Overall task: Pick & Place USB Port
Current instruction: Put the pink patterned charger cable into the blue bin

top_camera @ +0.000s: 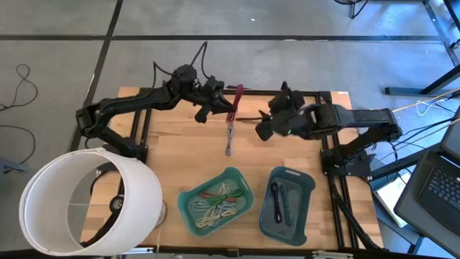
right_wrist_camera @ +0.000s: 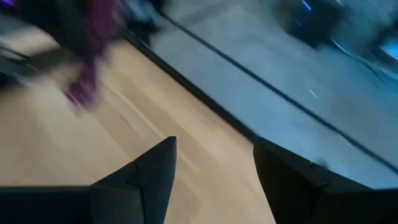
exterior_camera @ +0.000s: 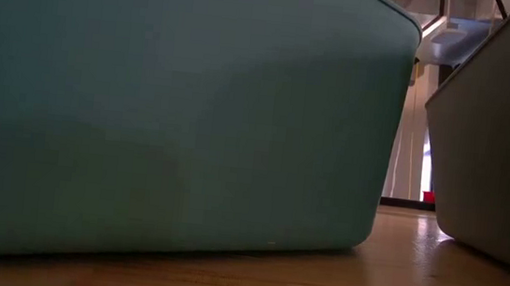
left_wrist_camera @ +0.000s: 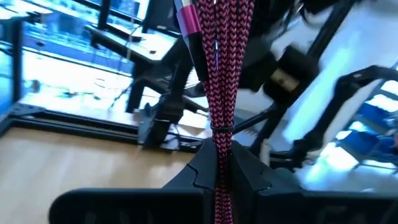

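Observation:
A red-and-black braided USB cable (top_camera: 232,115), folded into a bundle with a thin tie (left_wrist_camera: 221,128) around it, is above the far middle of the wooden table (top_camera: 180,151). My left gripper (top_camera: 220,108) comes from the table's left and is shut on the bundle. A pink plug (left_wrist_camera: 187,18) shows at one end of the bundle. My right gripper (top_camera: 266,126) stands open just right of the cable, with nothing between its fingers (right_wrist_camera: 155,177). The cable shows as a blur (right_wrist_camera: 87,68) in the right wrist view. My left gripper (left_wrist_camera: 221,167) pinches the bundled cable between its two fingers just below the tie (left_wrist_camera: 220,149), several strands together. The fingers reach in about level from the table's left and lie across the bundle. One end points up, the other down.
A teal bin (top_camera: 215,201) with several cables and a blue-grey bin (top_camera: 287,203) with dark cables stand near the front edge. They fill the low view (exterior_camera: 174,107) (exterior_camera: 499,138). A large white cylinder (top_camera: 86,198) stands at the front left. A grey bundled cable lies on the wood between the arms and the bins.

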